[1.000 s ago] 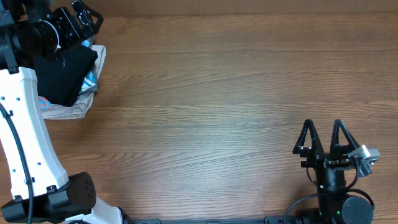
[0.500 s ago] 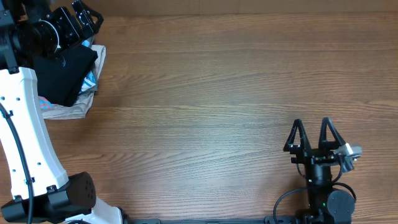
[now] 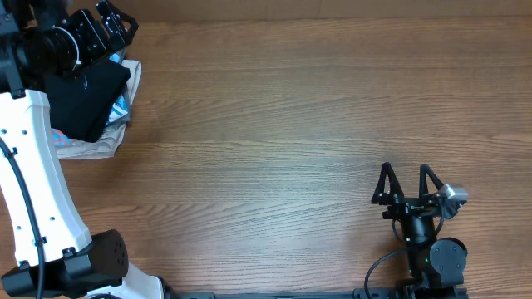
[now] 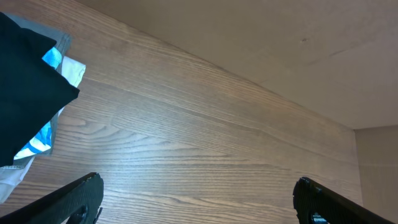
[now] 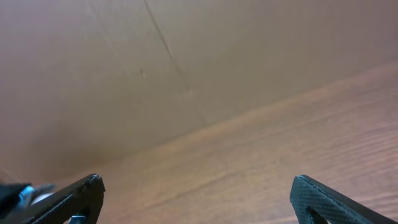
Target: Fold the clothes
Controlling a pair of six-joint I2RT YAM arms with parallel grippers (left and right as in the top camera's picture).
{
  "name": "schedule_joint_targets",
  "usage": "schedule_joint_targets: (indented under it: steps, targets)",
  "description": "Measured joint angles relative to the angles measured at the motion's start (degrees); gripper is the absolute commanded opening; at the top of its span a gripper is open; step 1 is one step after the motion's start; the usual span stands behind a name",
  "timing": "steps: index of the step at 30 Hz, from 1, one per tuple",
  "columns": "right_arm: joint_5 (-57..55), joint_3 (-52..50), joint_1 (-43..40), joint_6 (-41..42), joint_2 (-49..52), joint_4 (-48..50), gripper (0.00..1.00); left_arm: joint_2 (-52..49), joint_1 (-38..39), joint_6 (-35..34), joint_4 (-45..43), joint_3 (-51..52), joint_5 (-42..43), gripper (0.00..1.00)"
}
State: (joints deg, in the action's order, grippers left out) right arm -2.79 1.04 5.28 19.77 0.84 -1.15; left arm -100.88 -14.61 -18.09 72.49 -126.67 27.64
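Overhead view: left gripper stood at the far left corner of the desk, jaws fully apart and holding nothing. The black T-shirt lay bunched just on the near side of this gripper, under the wrist and partly hidden by the white arm. It sat on top of other folded clothes, grey with a turquoise pattern, whose edges showed at the shirt's right and near sides. Whether the gripper touched the shirt could not be told from above.

Right gripper stood near the front edge of the desk on the right, level and pointing forward, jaws spread wide and empty. The shirt was well apart from it, far off to its left and beyond.

Left wrist view: both black fingertips showed at the bottom corners with bare desk between them. The shirt filled the upper left corner, outside the left finger and not between the jaws, which the overhead view left unclear. Turquoise and white cloth peeked from beneath its edge. A pale wall rose behind the desk.

Right wrist view: fingertips wide apart at the bottom corners, only blurred wood and the same pale wall ahead. No clothing was clearly visible here, save an indistinct smear at the far left edge.
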Motion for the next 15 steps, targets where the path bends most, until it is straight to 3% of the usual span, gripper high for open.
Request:
schedule_joint_targets:
  steps: [15]
  targets:
    - [1.14, 0.00, 0.00, -8.26, 0.00, -3.65, 1.00, 0.00, 0.00, 0.00, 0.00, 0.00, -0.02, 1.00]
